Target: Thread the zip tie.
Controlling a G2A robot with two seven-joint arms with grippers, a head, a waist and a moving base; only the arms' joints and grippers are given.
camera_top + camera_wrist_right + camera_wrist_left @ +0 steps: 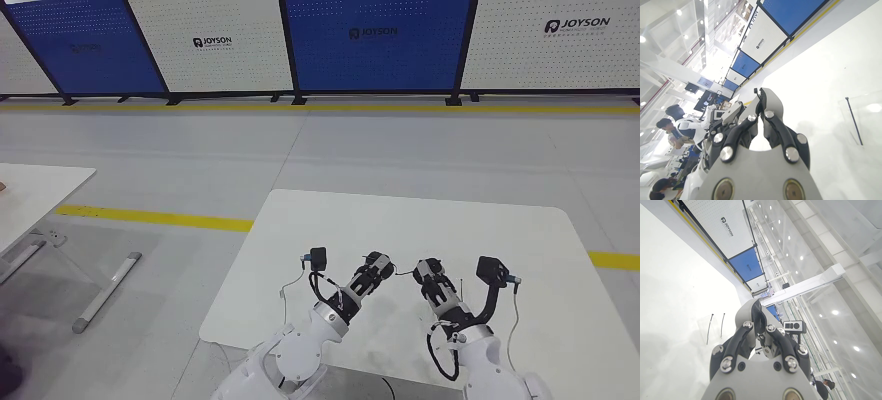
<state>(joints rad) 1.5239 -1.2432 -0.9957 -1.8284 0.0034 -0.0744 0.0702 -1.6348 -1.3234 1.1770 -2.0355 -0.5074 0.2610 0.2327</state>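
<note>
A thin black zip tie (402,272) spans the short gap between my two grippers above the near part of the white table (420,220). My left gripper (759,306) is shut on the tie's strap (760,318), which runs between the pads. My right gripper (761,93) is shut on the other end, and the tie's square head (755,90) sticks out past the fingertips. In the top view the left gripper (377,266) and the right gripper (428,271) face each other, close together.
Two spare zip ties (709,329) (722,325) lie flat on a clear tray (702,321) on the table. The right wrist view shows one spare tie (854,121) on that tray (866,102). A second white table (30,195) stands far left.
</note>
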